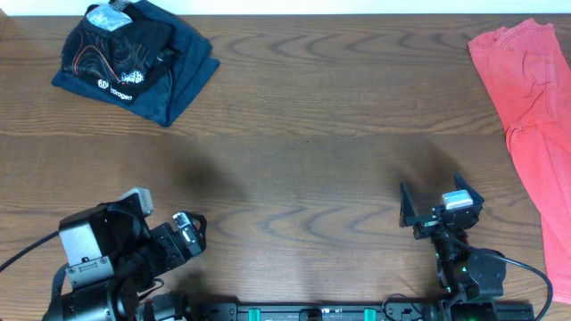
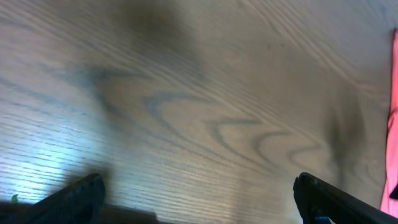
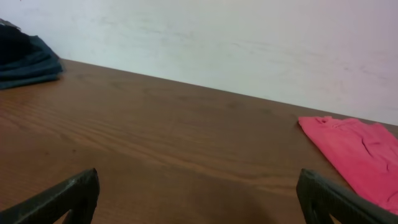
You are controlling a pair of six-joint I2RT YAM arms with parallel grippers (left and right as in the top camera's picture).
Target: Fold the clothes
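The black jersey [image 1: 116,49] with orange-white contour lines and white logos lies folded in a small bundle at the far left of the table, on top of a dark blue-black garment [image 1: 183,76]. My left gripper [image 1: 196,234] is open and empty near the front left edge, far from the jersey; in the left wrist view its fingers [image 2: 199,193] frame bare wood. My right gripper [image 1: 437,198] is open and empty at the front right; in the right wrist view its fingers [image 3: 199,190] also frame bare wood.
A coral-red garment [image 1: 531,98] lies spread along the right edge of the table; it also shows in the right wrist view [image 3: 357,158] and the left wrist view [image 2: 392,124]. The dark pile [image 3: 28,59] shows far left in the right wrist view. A white wall stands behind the table.
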